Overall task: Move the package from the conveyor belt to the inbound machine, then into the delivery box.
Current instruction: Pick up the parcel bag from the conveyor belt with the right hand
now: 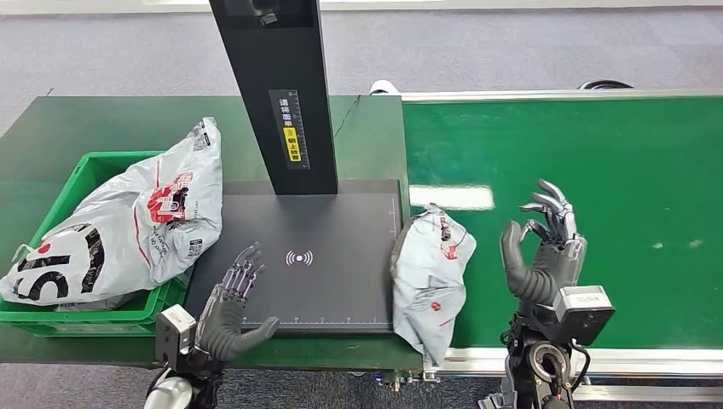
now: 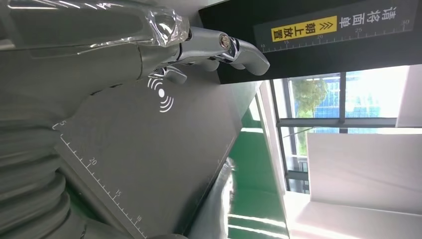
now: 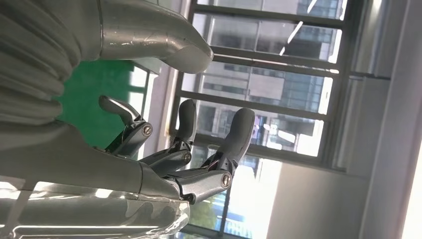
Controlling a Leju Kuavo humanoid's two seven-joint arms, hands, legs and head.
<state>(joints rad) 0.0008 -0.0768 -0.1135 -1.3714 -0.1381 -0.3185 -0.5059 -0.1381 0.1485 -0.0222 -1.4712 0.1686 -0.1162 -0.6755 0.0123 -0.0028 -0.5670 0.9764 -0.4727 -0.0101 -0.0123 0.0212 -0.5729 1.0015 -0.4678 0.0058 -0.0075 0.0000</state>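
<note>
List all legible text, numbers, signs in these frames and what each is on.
"请将面单" over yellow "朝上放置": label on the black column.
Wireless-wave sign, no words: scanner plate.
"5", "20", "15", "10": ruler marks on the plate edge.
Red and black print on the package and the bin's bags: unreadable.

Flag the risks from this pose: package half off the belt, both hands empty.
1. The package straddles the seam between the conveyor belt and the scanner pad, with its lower end past the front edge; a nudge could tip it off.
2. The right hand is half curled beside it, so a sideways grab may just push it.
3. The green bin is already heaped with a big bag, so another package may slide out.
</note>
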